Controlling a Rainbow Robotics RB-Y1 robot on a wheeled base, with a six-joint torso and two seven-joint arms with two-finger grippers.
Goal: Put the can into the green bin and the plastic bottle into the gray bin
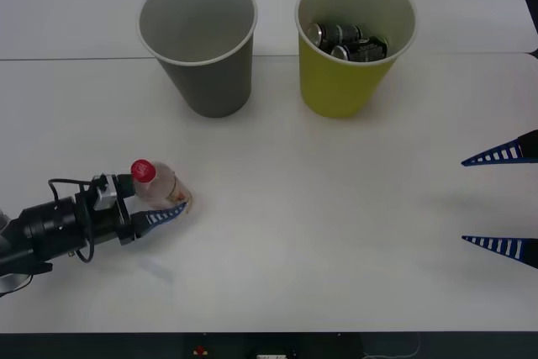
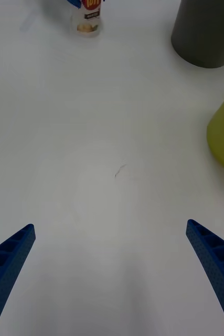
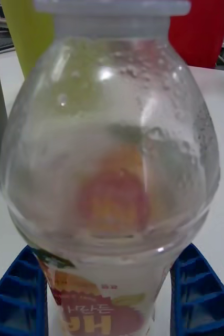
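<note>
The white table (image 1: 336, 233) carries the gray bin (image 1: 202, 39), which stands at the far side with the green bin (image 1: 353, 48) just beside it, dark cans (image 1: 346, 41) already inside. The plastic bottle (image 1: 153, 182) stands upright, nearer the robot than the gray bin and toward the robot's left of it. The left end effector (image 1: 164, 204) has its blue fingers (image 3: 14, 299) pinching the bottle's body. The right end effector (image 1: 503, 199) waits spread, well away past the green bin. I judge the carry runs away from the robot, slightly rightward.
</note>
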